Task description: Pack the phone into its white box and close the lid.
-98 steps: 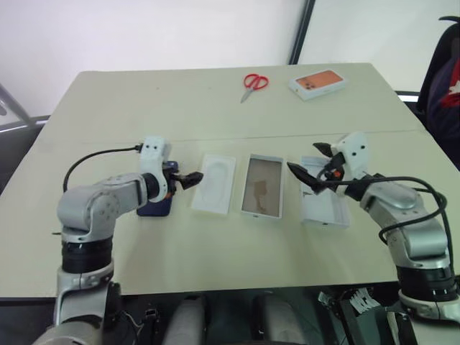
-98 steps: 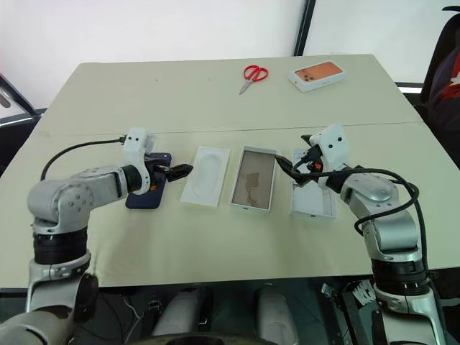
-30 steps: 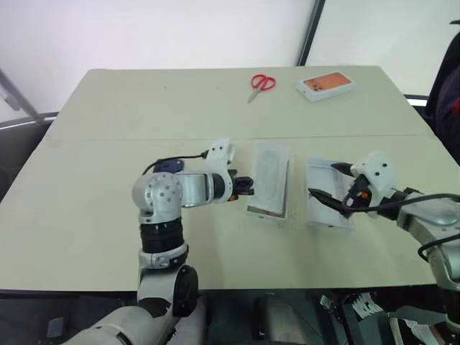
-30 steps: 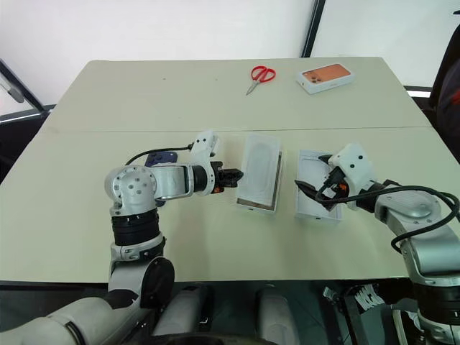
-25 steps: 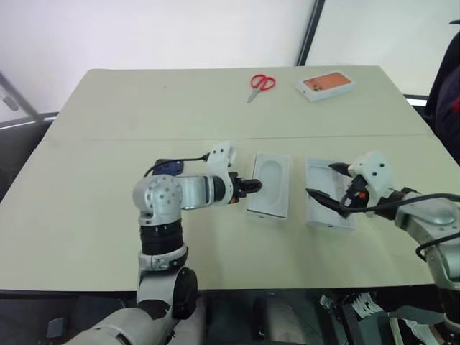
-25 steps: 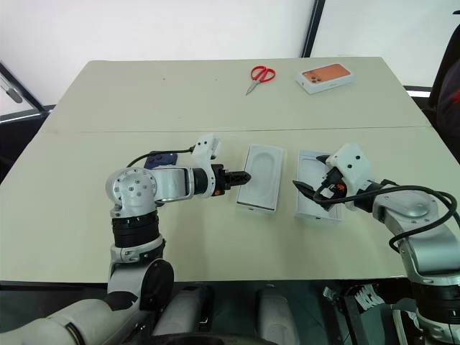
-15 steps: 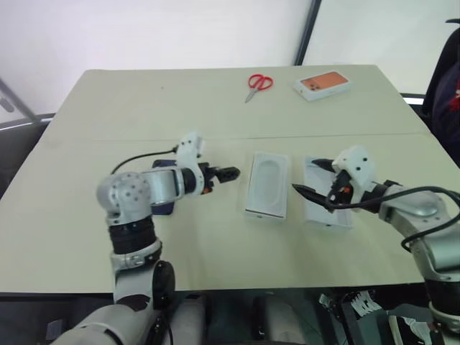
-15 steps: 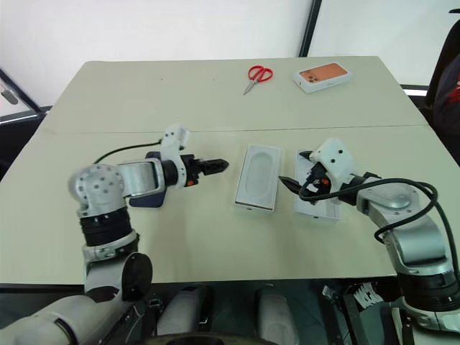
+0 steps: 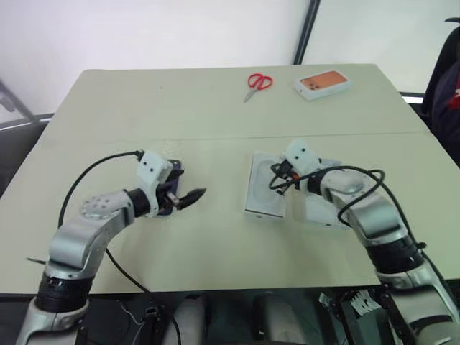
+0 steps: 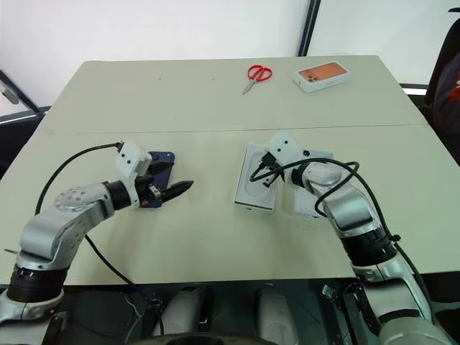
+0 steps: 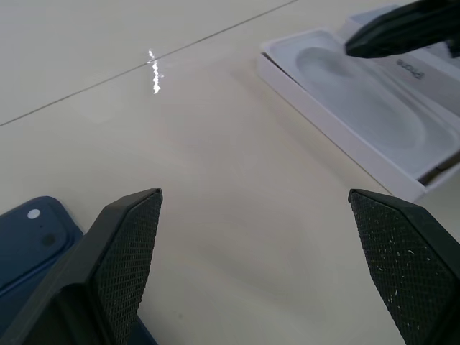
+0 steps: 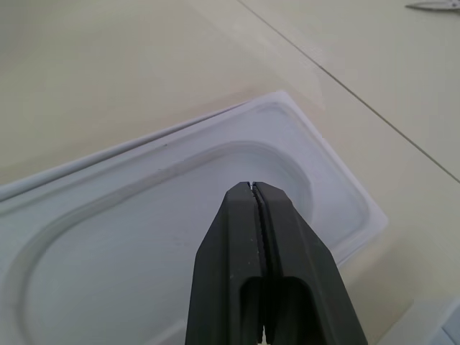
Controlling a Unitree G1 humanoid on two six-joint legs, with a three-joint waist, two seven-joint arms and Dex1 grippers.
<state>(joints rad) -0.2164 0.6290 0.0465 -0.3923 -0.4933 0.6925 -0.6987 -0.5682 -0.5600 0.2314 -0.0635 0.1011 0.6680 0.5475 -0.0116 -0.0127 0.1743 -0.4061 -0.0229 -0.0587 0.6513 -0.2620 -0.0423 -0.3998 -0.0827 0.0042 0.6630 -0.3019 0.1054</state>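
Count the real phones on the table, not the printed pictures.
1. The dark blue phone lies flat on the table beside the left gripper, partly hidden by it. The boxes could hide another; none shows.

the phone: dark navy, flat on the table, partly covered by my left arm; my left wrist view shows a blue corner with a small lens.

the white box: shallow white tray, flat near the table's middle, well apart from the phone. a thin white insert with an oval recess lies in it, recess up.

the lid: white, flat just beside the box on its far side from the phone, largely hidden behind my right arm; which face is up i cannot tell.
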